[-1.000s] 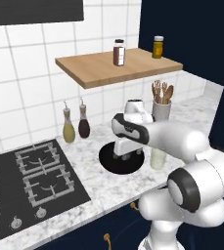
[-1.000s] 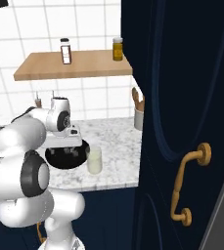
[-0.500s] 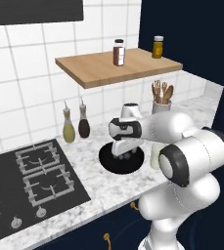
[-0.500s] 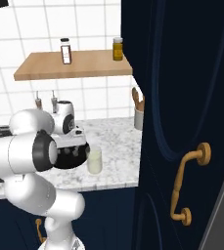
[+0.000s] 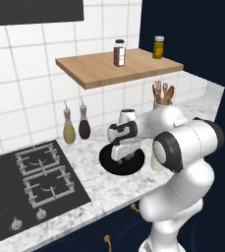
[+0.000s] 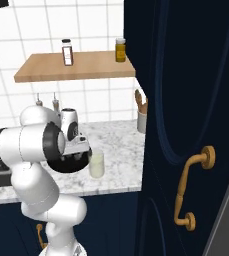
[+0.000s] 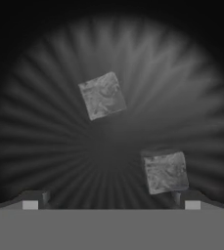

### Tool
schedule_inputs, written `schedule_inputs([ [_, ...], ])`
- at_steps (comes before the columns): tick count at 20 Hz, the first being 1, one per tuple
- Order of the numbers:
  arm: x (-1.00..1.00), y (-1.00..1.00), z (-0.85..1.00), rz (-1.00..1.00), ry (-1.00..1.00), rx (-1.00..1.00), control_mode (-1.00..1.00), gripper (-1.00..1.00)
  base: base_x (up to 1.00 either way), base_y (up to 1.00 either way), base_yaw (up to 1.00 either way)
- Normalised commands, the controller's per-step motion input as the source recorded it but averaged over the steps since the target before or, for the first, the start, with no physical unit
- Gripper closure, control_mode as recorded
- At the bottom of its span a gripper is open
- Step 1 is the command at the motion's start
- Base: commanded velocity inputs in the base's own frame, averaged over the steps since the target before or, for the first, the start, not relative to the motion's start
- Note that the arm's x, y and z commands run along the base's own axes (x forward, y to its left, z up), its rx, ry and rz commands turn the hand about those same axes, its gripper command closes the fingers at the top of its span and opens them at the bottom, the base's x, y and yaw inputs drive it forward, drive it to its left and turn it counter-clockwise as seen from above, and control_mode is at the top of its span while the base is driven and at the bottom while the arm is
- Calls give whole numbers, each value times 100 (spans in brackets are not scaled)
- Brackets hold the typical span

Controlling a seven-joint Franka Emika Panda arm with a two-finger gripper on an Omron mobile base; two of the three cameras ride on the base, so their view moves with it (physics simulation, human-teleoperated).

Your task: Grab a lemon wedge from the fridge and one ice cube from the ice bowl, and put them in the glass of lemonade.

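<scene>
a white robot arm bends low over a marble tabletop [image 5: 109, 184], its hand [image 5: 125, 156] pointing straight down into the ice bowl [image 5: 110, 164], a wide, shallow black dish directly beneath it. the glass of lemonade [image 6: 96, 164] stands on the tabletop just beside the bowl, close to the hand's side. seen from the hand itself, the ribbed dark floor of the bowl spreads below, with the fingertips [image 7: 191, 201] spread wide and holding nothing. one ice cube [image 7: 165, 171] lies just inside one fingertip; a second ice cube [image 7: 102, 95] lies farther ahead, near the bowl's middle.
</scene>
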Motion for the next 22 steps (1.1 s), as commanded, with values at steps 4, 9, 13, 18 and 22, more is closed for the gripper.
schedule_inputs([
  [4, -5, 9, -11, 6, 0, 0, -100, -100, 0, 0, 0],
  [9, -10, 12, 0, 6, 0, 0, -100, -100, 0, 0, 0],
  [13, -1, 3, 4, 5, -5, 0, -100, -100, 0, 0, 0],
  [18, 0, 2, 26, 0, -10, 2, -100, -100, 0, 0, 0],
  [22, 24, 29, 0, -11, -7, 2, -100, -100, 0, 0, 0],
])
